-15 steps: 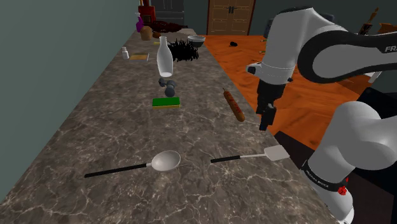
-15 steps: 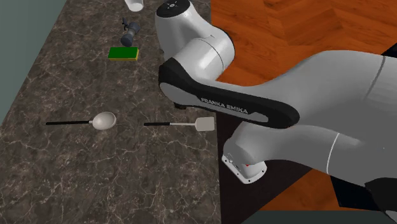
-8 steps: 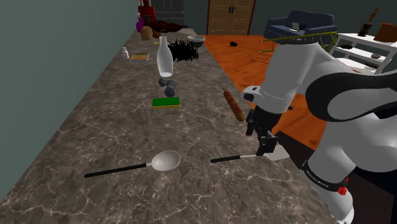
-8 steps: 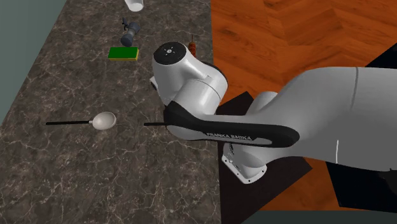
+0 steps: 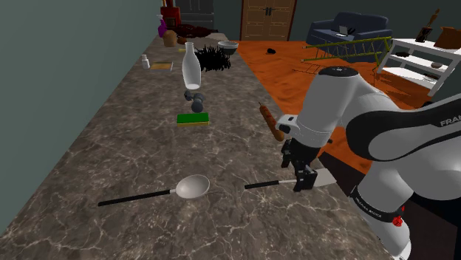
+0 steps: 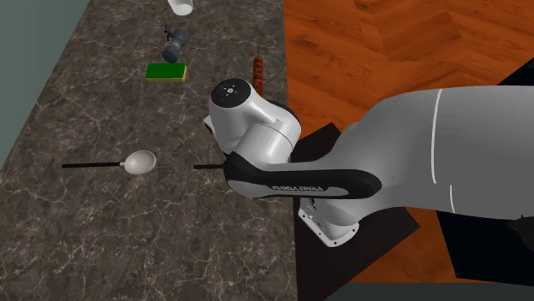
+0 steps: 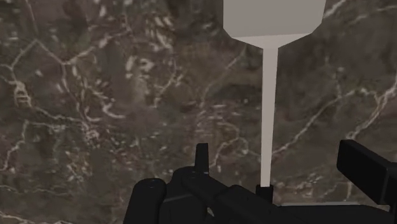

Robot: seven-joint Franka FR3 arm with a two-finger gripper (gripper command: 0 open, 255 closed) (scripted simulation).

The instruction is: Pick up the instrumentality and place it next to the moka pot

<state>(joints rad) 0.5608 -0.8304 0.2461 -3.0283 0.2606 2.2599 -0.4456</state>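
A spatula [image 5: 262, 184] with a black handle and a pale blade lies on the dark marble counter [image 5: 140, 155], near the edge by the stand. My gripper [image 5: 303, 185] hangs low over it, above the shaft, a little short of the blade. In the wrist view the pale shaft of the spatula [image 7: 270, 95] runs between the fingers of my open gripper [image 7: 283, 168], which stand apart and do not touch it. In the second exterior view the spatula handle [image 6: 210, 167] pokes out from under the arm. The small grey moka pot [image 5: 196, 101] stands farther along the counter.
A pale spoon [image 5: 192, 186] with a black handle lies to the shoulder view's left of the spatula. A green sponge [image 5: 193, 118] lies just before the moka pot, with a white bottle [image 5: 191, 68] behind it. A brown sausage-shaped thing [image 5: 270, 120] lies by the counter's edge.
The arm has swung in from beyond the counter's edge and come down. The hand has dropped from high above the edge to just over the spatula.
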